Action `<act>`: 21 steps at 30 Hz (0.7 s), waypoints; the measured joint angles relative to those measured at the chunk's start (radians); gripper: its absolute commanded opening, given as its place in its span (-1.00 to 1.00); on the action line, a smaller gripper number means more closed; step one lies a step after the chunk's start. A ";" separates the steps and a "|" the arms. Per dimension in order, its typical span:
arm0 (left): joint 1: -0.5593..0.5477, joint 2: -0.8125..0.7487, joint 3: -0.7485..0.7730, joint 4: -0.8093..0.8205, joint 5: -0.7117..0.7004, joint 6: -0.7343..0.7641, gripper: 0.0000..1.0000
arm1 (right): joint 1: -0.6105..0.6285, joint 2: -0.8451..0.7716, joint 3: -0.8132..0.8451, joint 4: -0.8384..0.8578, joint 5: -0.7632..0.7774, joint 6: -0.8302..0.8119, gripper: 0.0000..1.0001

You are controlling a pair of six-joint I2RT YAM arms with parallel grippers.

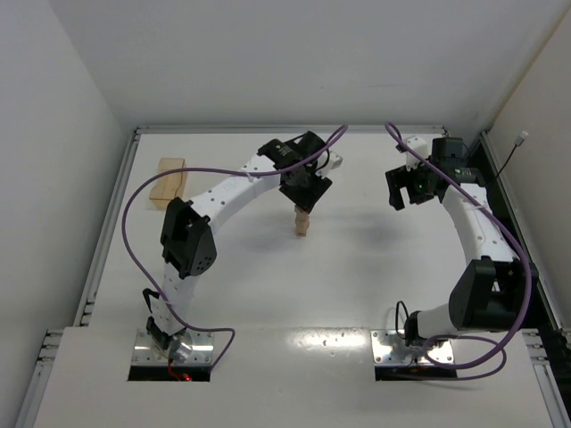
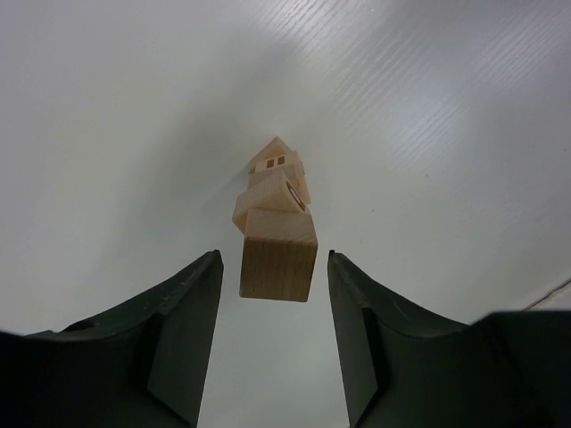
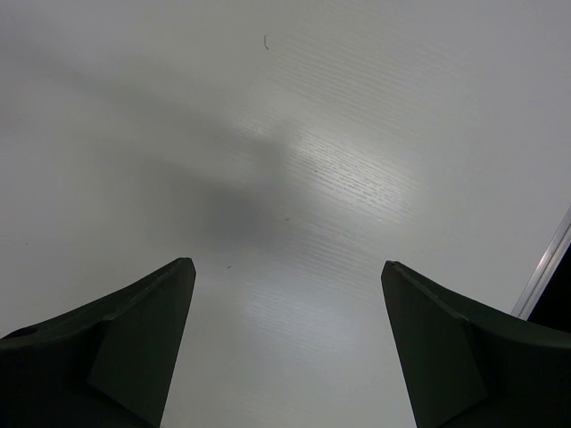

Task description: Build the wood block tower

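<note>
White table (image 1: 375,285), walled in white on three sides. Tower (image 1: 303,223) stands near the middle, its cubes stacked crookedly, each turned a little from the next. Left gripper (image 2: 274,267) hangs right over it, jaws released, one finger on each side of the top cube (image 2: 278,254) with a thin gap at both faces. Right gripper (image 3: 285,294) is spread wide above the table, well apart from the tower. Tray (image 1: 168,183) lies at the far left.

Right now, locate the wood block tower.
Top view: the wood block tower stands mid-table beneath the left tool, right of the wooden tray.
</note>
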 measured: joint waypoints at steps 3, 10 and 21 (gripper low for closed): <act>0.000 0.000 0.000 -0.001 0.000 -0.002 0.30 | 0.000 0.000 0.000 0.000 0.000 0.000 0.66; 0.000 -0.002 0.000 0.011 0.027 -0.016 0.80 | 0.000 0.000 0.000 0.000 0.000 0.000 0.66; 0.064 -0.407 -0.255 0.212 -0.048 -0.094 1.00 | 0.001 0.000 0.000 0.000 -0.057 0.000 0.68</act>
